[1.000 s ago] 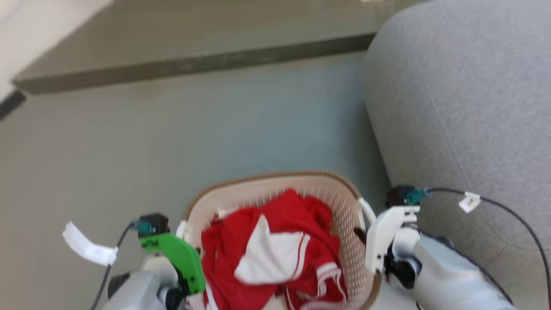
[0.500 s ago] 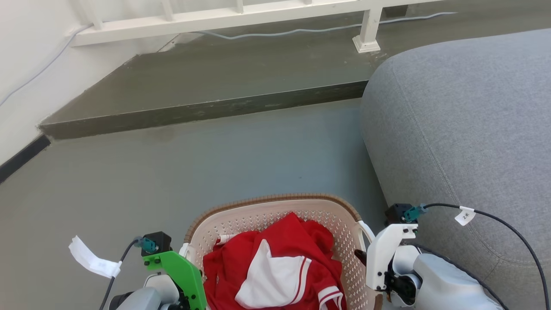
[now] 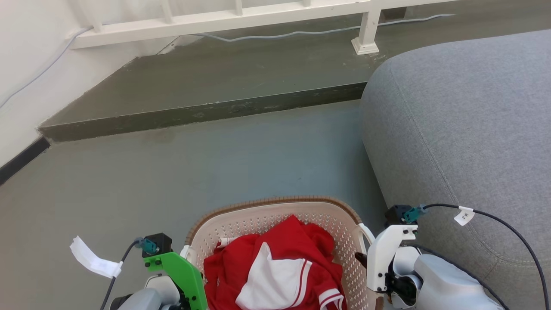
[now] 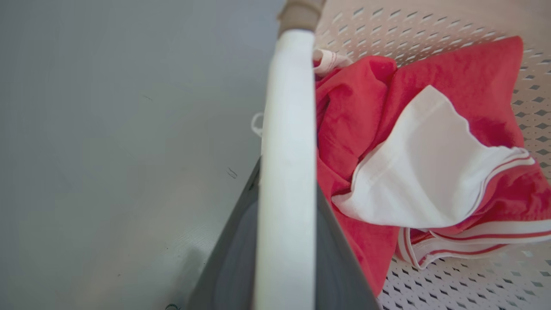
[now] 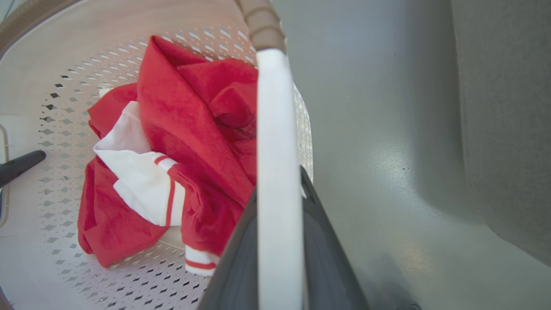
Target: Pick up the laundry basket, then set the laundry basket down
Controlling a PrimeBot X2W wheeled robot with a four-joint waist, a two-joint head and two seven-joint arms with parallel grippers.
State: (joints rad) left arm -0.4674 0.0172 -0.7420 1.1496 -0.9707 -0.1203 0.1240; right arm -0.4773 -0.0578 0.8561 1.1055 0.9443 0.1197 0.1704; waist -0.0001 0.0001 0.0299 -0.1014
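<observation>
The cream laundry basket point(image 3: 275, 206) with a brown woven-look rim sits at the bottom centre of the head view, holding red and white clothes point(image 3: 275, 267). My left gripper point(image 4: 287, 181) is shut on the basket's white left handle point(image 4: 286, 107), with a dark finger on each side of it. My right gripper point(image 5: 279, 185) is shut in the same way on the white right handle point(image 5: 275, 112). In the head view the left arm's green mount point(image 3: 181, 271) and the right arm's white mount point(image 3: 385, 249) flank the basket. I cannot tell whether the basket's base touches the floor.
A grey sofa point(image 3: 465, 129) rises close on the right, next to my right arm. Ahead, a dark raised step point(image 3: 206, 112) crosses the grey floor point(image 3: 172, 172), with a white railing point(image 3: 258, 15) and a cable behind it. A white wall stands at the left.
The head camera has tilted up, bringing the railing and wall into the picture and putting the basket lower in it. Both grippers still hold the handles.
</observation>
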